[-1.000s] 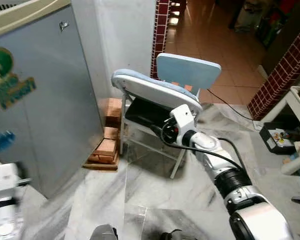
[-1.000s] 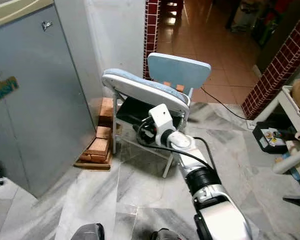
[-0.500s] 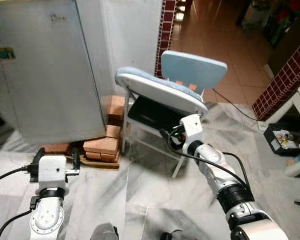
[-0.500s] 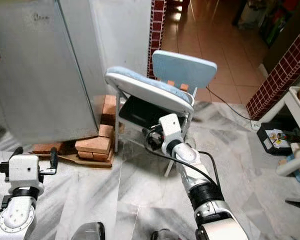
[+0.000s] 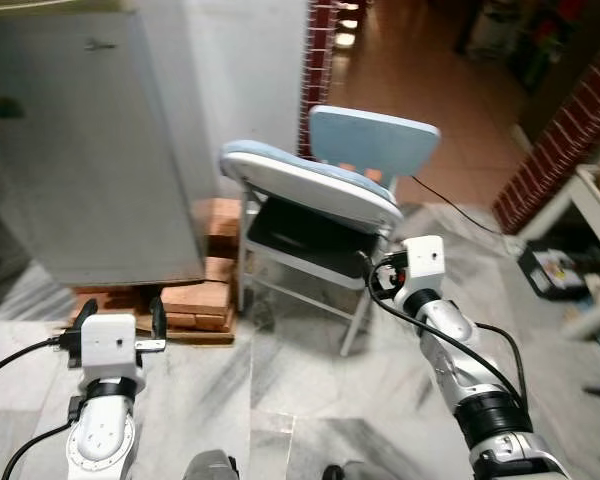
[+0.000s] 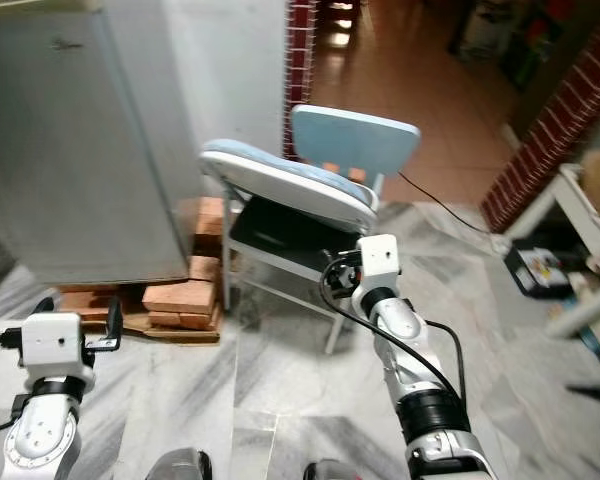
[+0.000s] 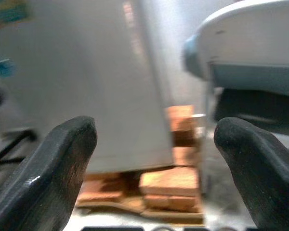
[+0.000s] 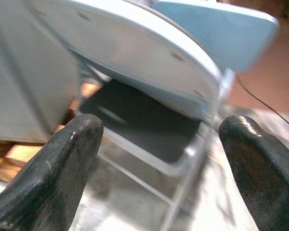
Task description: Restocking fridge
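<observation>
Your left gripper (image 7: 154,168) is spread wide and empty, well above the marble floor (image 5: 280,370), facing the closed grey fridge (image 5: 80,150) on its bricks (image 5: 205,295). Your right gripper (image 8: 159,163) is equally wide and empty, beside the blue folding chair (image 5: 330,190).
</observation>
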